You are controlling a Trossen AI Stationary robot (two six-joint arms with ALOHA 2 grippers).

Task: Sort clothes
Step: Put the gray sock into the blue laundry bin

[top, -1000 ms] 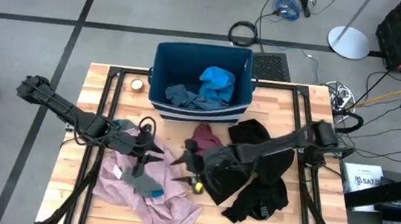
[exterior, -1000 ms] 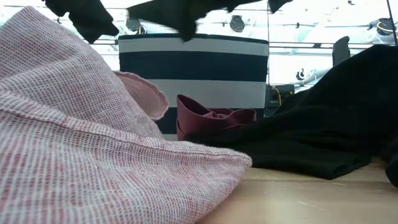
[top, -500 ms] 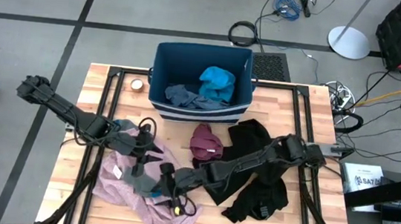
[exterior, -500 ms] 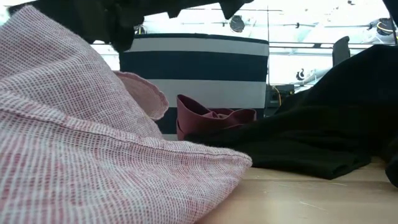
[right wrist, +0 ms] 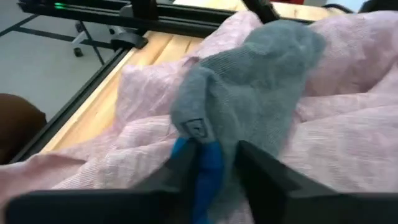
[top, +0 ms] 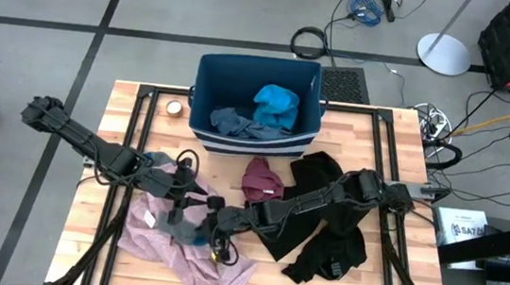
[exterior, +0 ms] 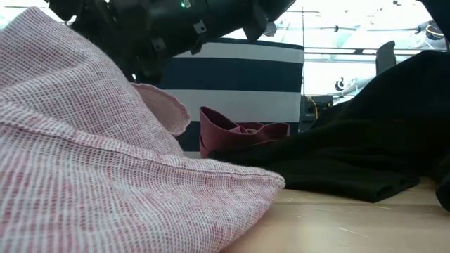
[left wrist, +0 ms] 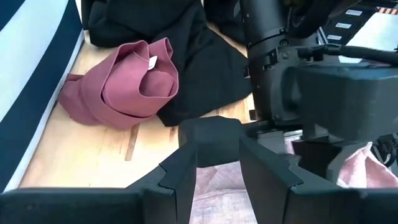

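while my left gripper (top: 194,196) waits parted over the pink garment (top: 188,259), my right gripper (right wrist: 214,163) is closing on the grey sock (right wrist: 261,87); sock lies on the pink.

The bin (top: 257,105) is set at the back of the table (top: 399,129), in the middle. Two small clothes (top: 260,113) are seen lying inside it. A small roll (top: 174,107) is placed just left of the bin. In front of the bin, a folded garment (top: 260,179) is found. To its right, big clothes (top: 326,231) are spread out. To its left, near the front, a wide garment (top: 189,249) is laid flat, and a sock (top: 187,231) is lying on it.
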